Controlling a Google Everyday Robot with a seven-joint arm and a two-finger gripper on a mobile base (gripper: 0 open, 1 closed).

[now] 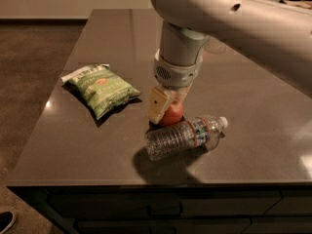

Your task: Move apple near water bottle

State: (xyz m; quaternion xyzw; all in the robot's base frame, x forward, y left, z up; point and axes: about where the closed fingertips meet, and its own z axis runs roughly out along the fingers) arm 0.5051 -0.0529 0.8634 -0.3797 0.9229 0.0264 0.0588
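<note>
Camera view, nearest first: the water bottle (183, 135) lies on its side near the front edge of the desk (73, 145). Just behind it, touching it, is the apple (172, 116), between my opening jaws, which reach down from above. Farther back lies a green snack bag (101, 87).

Pincer (166, 109) on glossy apple (173, 116); crinkled plastic bottle (183, 136)
</note>
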